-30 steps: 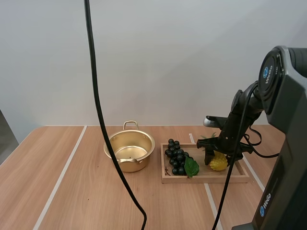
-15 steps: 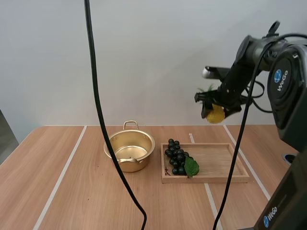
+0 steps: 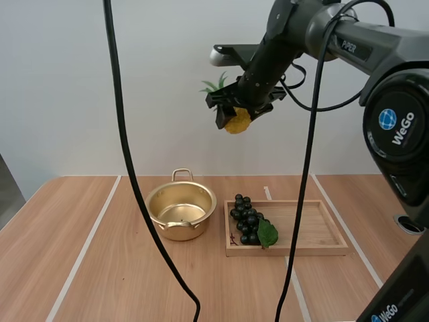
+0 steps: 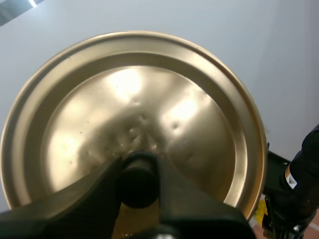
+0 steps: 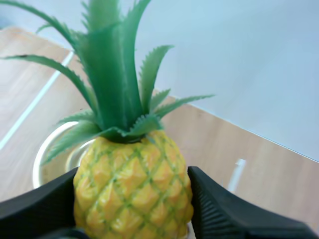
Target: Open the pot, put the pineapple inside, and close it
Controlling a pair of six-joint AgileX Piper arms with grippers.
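1. Two grippers each hold something. The right gripper (image 3: 236,113) is clamped on the pineapple (image 3: 236,122), with its black fingers pressing the yellow body from both sides.
2. The pineapple hangs high in the air just beyond the pot's tray side, and its green crown points away from the wrist.
3. The golden pot stands uncovered on the table (image 3: 87,268), its handles at the near and far rim.
4. The left gripper (image 4: 138,169) pinches the black knob (image 4: 137,183) of the golden lid (image 4: 149,94), which is off the pot.
5. The wooden tray (image 3: 315,235) lies just beside the pot, and the grapes (image 3: 245,218) sit at the tray end nearest the pot.
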